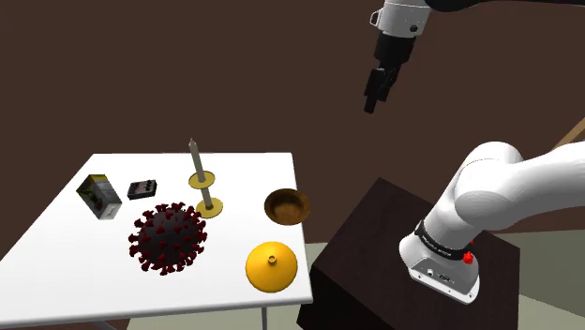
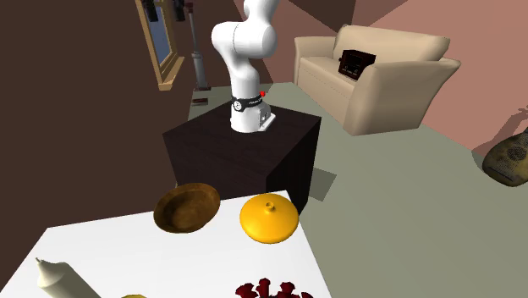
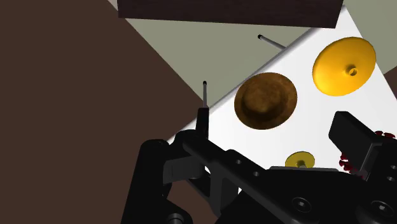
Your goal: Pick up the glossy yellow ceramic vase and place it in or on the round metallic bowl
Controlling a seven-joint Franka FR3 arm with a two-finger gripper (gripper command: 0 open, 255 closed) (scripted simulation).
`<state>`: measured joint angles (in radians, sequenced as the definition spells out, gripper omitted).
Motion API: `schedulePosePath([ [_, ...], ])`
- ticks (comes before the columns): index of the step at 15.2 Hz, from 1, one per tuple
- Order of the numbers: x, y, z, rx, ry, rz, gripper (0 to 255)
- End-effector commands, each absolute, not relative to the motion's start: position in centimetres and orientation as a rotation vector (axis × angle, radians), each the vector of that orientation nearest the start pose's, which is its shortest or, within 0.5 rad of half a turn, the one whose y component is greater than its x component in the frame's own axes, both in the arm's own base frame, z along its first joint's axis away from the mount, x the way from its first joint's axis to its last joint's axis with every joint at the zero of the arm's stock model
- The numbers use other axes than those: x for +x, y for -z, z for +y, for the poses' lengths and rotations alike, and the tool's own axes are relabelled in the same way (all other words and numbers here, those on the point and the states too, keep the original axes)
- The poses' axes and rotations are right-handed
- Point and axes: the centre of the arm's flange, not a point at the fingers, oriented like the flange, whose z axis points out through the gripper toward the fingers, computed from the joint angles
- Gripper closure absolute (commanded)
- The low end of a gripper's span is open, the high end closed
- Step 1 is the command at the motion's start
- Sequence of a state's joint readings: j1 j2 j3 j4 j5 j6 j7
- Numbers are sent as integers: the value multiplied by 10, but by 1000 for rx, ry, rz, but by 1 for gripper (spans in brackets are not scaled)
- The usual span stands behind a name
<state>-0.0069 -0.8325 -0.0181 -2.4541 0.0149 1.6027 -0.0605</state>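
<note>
Your glossy yellow-orange, dome-shaped vase (image 1: 272, 266) sits on the white worktop (image 1: 244, 173) with its small neck up. It is near the round brown metallic bowl (image 1: 287, 205) but not touching it. In the shoulder view the vase is just below the bowl, by the worktop's front edge. In the second exterior view the vase (image 2: 268, 217) lies to the right of the bowl (image 2: 187, 207).

In the wrist view you can see the bowl (image 3: 266, 100) right down to its plain brown bottom, with the vase (image 3: 343, 65) standing outside it.

In the shoulder view, left of the bowl, stand a grey candle on a gold holder (image 1: 200, 178) and a dark red spiky ball (image 1: 167, 238). Farther from the bowl are a small printed box (image 1: 97, 196) and a small dark device (image 1: 142, 188).

The white arm (image 1: 506, 187) rises from the dark box stand (image 1: 366, 234), which is to the bowl's right in that view. The black end effector (image 1: 375, 94) hangs high above the bowl and to its right, pointing down at a tilt. In the wrist view you see the end effector (image 3: 278, 127) with its fingers (image 3: 351, 130) apart and nothing between them.
</note>
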Motion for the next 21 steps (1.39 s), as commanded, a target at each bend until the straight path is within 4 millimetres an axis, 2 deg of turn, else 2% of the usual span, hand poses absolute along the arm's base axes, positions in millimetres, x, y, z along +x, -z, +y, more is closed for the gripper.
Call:
schedulePosePath([
  [1,295,-561,-7,-3112,-28,-64,0],
  [21,327,-371,177,-3135,-57,-67,0],
])
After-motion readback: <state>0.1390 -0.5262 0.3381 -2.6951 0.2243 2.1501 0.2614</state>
